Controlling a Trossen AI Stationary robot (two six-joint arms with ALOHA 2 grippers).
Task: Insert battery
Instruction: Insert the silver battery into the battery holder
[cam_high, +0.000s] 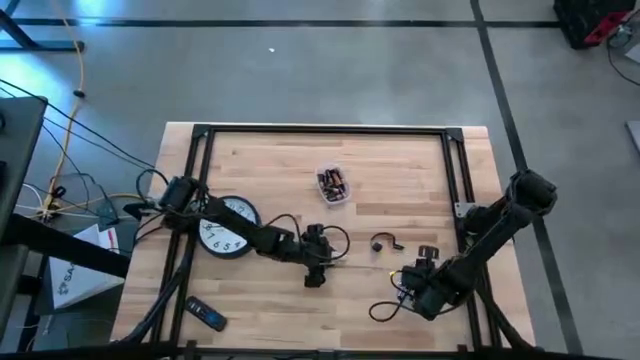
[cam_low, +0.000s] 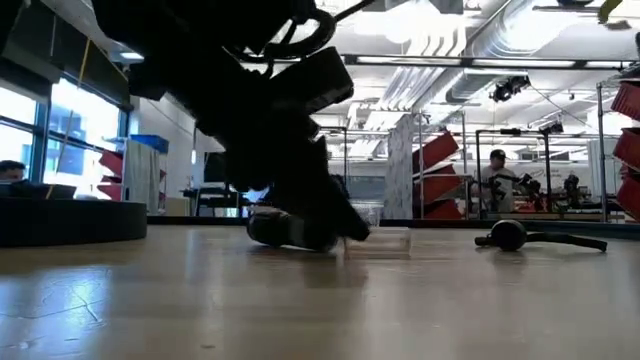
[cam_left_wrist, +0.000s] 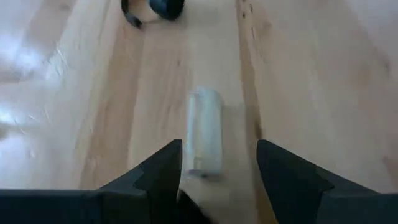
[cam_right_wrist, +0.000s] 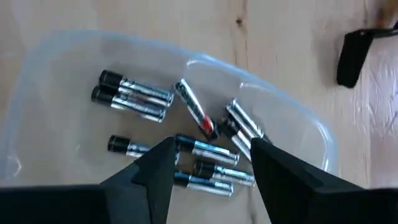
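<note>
Our left gripper (cam_left_wrist: 219, 150) sits low over the table (cam_high: 400, 160), just toward 6 o'clock of its middle. Its two fingers are spread wide and hold nothing. Just ahead of them a single pale battery (cam_left_wrist: 205, 132) lies flat on the wood, its length running away from the gripper and closer to one finger than to the other.

We judge the pick to be the risky part. The cell is round and the wood is smooth, so a finger that touches first could roll it aside, or a high pinch could squirt it out.

At about 5 o'clock the right gripper (cam_right_wrist: 214, 149) waits, its fingers also parted and bare, looking down at a clear tub (cam_right_wrist: 50, 56) of spare batteries (cam_right_wrist: 134, 93). A wall clock (cam_high: 228, 226) lies at 9 o'clock under the left arm, apparently the thing to be loaded.

The tabletop is pale plank with a black frame. Beyond it we see grey concrete floor (cam_high: 300, 70), a workshop with red racks, and a person (cam_low: 497, 175) far off.
</note>
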